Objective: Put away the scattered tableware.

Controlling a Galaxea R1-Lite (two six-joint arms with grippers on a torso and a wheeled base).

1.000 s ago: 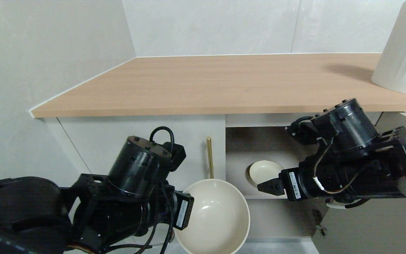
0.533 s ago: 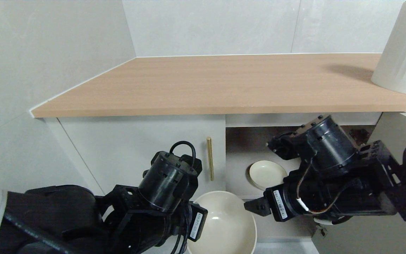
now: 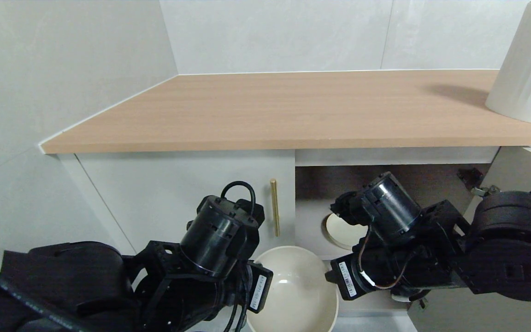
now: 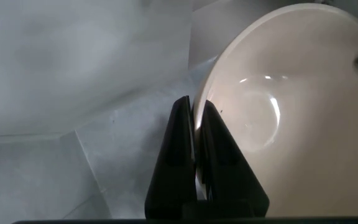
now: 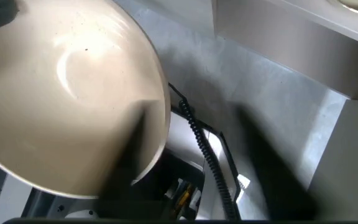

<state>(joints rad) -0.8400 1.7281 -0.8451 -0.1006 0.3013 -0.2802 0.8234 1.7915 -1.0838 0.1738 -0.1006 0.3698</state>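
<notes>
My left gripper (image 4: 196, 149) is shut on the rim of a large cream bowl (image 4: 278, 118), held low in front of the cabinet (image 3: 293, 290). My right gripper (image 3: 330, 276) sits at the bowl's right rim. In the right wrist view the bowl (image 5: 67, 93) is close, and my right gripper (image 5: 204, 155) is open, one finger over the rim and the other outside it. A small cream plate (image 3: 339, 233) lies on the shelf inside the open cabinet, partly hidden by my right arm.
The left cabinet door is closed, with a brass handle (image 3: 274, 207). The right door (image 3: 477, 299) stands swung open beside my right arm. The wooden countertop (image 3: 293, 110) is above, with a white lampshade (image 3: 528, 69) at its far right.
My right arm has come down and left from the cabinet opening to the bowl's rim. My left arm has shifted right and lower with the bowl, then held.
</notes>
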